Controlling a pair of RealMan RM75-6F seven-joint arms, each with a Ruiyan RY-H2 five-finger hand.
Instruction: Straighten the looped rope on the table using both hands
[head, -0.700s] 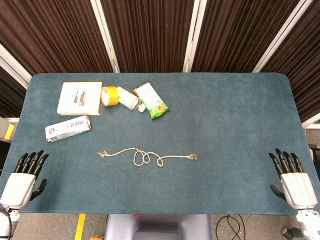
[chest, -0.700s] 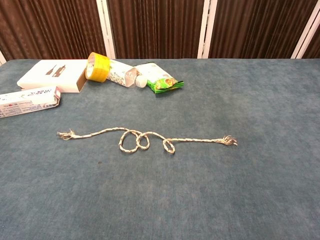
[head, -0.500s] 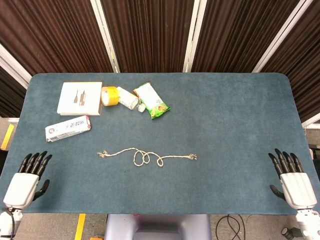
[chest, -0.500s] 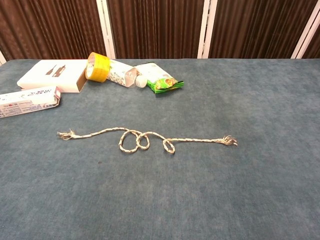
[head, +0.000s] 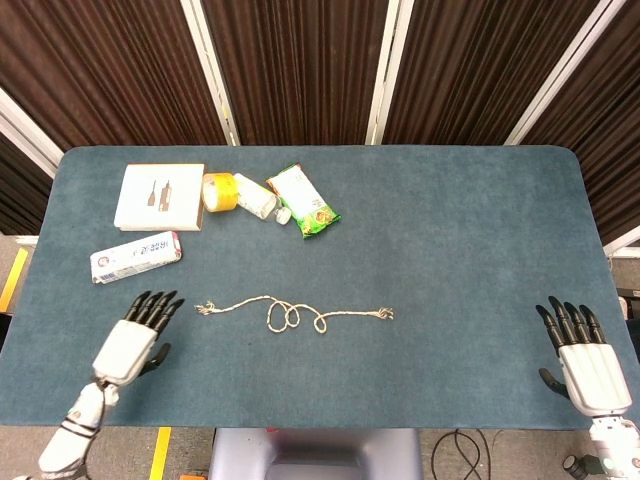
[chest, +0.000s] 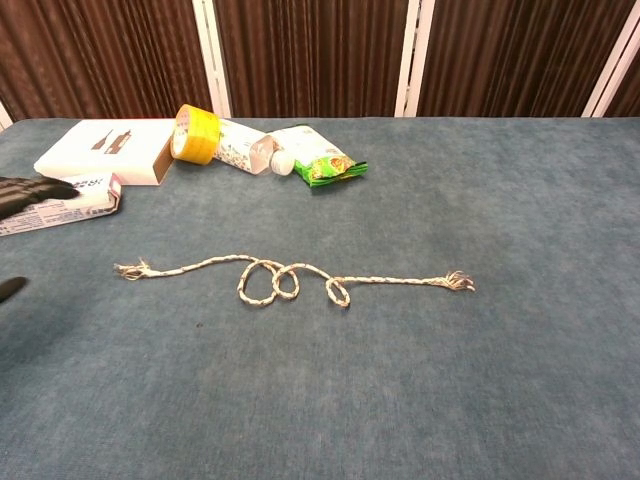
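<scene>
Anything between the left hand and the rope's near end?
Nothing: in the head view only bare table separates the left hand from the rope.

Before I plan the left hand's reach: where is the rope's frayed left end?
In the head view, the rope lies at mid-table, and its frayed left end sits just right of the left hand, below the toothpaste box.

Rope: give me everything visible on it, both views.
The rope is a thin, pale, twisted cord with darker flecks, lying flat on the blue table near its middle, running left to right. Both ends are frayed. Its midsection curls into three small loops, two overlapping and one just right of them. Nothing touches it: the left robot hand hovers open beside its left end, and the right robot hand is far off at the table's edge.
</scene>
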